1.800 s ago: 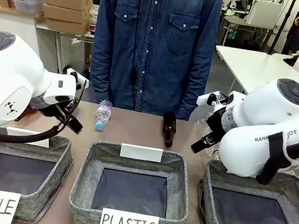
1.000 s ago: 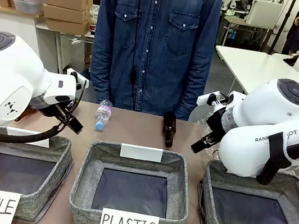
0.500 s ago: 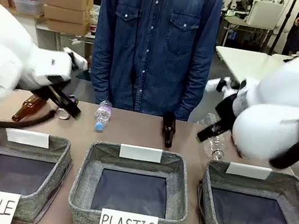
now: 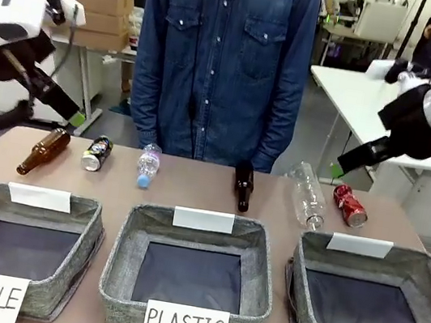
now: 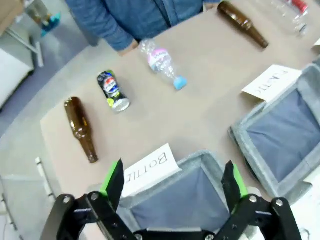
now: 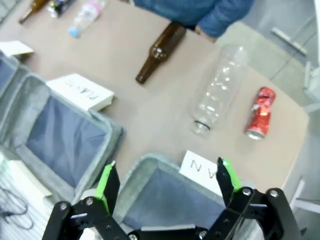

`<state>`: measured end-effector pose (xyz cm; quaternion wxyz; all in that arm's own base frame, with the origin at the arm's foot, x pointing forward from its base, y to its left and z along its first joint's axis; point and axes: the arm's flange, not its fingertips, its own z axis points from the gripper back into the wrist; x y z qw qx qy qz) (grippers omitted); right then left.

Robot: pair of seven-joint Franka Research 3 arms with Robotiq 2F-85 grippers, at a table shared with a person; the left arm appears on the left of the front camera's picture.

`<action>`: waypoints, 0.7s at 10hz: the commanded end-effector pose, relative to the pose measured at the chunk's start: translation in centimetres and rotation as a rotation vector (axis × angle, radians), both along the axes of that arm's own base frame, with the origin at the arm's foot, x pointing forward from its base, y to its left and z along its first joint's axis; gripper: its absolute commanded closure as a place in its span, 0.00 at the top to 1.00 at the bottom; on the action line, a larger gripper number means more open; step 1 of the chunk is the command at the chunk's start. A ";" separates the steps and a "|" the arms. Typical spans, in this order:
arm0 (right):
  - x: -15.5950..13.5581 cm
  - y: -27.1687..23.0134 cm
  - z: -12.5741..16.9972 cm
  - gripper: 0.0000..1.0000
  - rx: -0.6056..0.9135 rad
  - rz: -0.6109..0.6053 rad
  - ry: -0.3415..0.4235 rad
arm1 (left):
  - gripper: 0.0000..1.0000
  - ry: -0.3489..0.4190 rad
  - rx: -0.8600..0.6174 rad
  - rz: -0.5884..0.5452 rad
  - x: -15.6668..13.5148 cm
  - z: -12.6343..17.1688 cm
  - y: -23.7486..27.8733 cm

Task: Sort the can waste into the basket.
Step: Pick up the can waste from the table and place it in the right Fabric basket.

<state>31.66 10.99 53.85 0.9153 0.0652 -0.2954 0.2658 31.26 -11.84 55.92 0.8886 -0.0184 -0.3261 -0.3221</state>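
Note:
A crushed red can (image 4: 350, 205) lies at the far right of the table, behind the grey basket (image 4: 298, 293) signed "CAN". Far to the left, a dark can (image 4: 97, 153) with a red-white-blue logo lies on its side. My right gripper (image 4: 337, 171) hangs open in the air above and just left of the red can. High over the table's left end, my left gripper (image 4: 75, 116) is also open and empty. The right wrist view looks down on the red can (image 6: 260, 112) beyond the basket rim (image 6: 150, 162), past open fingers (image 6: 107, 180). In the left wrist view the dark can (image 5: 113, 90) is far from the open gripper (image 5: 172, 180).
A brown glass bottle (image 4: 43, 151) and a small plastic bottle (image 4: 148, 165) flank the dark can. Another brown bottle (image 4: 243, 186) lies mid-table, and a clear plastic bottle (image 4: 307, 194) lies beside the red can. Baskets signed "BOTTLE" (image 4: 91, 220) and "PLASTIC" (image 4: 126, 233) stand in front. A person stands at the far side.
Both arms have risen and swung outward from low over the table, uncovering the cans and the bottles at both ends. Both grippers stay open.

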 end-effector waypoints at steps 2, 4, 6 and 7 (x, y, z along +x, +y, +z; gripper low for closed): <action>-0.5 -5.1 3.2 1.00 0.426 0.042 0.279 | 1.00 0.405 -0.407 -0.375 -1.2 0.8 5.1; -1.0 -12.3 4.2 1.00 1.017 0.017 0.617 | 1.00 0.578 -0.905 -0.621 -0.8 -2.2 12.4; -1.1 -15.4 3.0 1.00 1.289 -0.052 0.692 | 1.00 0.609 -1.269 -0.680 0.7 -6.1 13.7; -1.1 -16.2 2.5 1.00 1.332 -0.086 0.666 | 1.00 0.554 -1.403 -0.656 1.1 -6.4 13.7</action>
